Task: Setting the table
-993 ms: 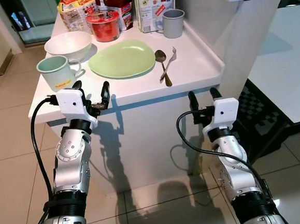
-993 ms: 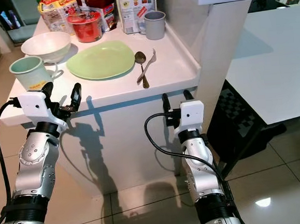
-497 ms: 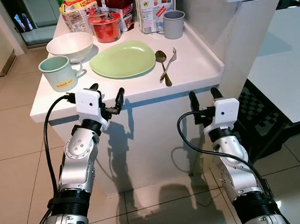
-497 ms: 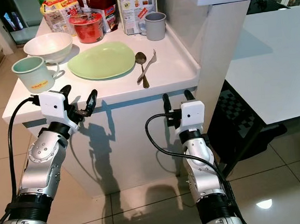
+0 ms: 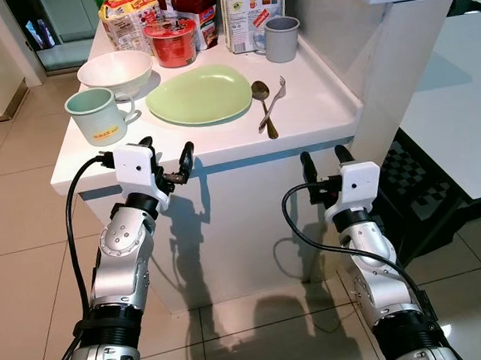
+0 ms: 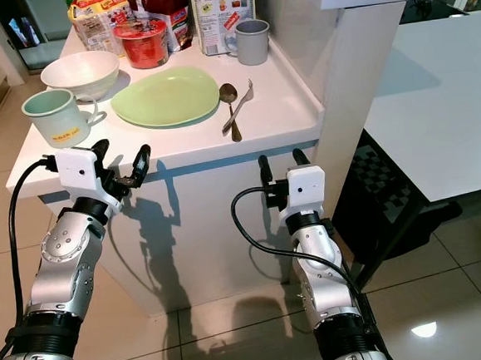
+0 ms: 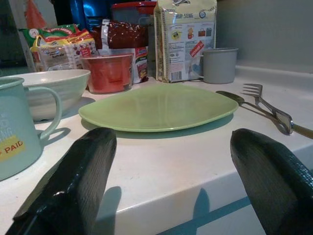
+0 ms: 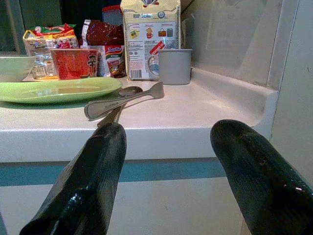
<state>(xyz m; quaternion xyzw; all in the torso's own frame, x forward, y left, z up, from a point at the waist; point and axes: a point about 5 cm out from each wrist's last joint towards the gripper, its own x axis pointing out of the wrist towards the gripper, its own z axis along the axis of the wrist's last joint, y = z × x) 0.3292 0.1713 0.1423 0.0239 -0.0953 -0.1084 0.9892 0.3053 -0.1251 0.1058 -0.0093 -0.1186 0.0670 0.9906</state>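
Food packets (image 5: 132, 13) at the back of the counter (image 5: 317, 99) are cut off by the top edge; their print is too small to read. Spoon (image 5: 263, 103) handle partly hidden under the fork (image 5: 273, 102). Mug (image 7: 17, 127) clipped by the left wrist view's edge, label partly readable.

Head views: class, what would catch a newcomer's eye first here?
Likely the green plate in the middle of the white counter, with a spoon and fork crossed to its right. Below the counter's front edge, the left tool and right tool wait open.
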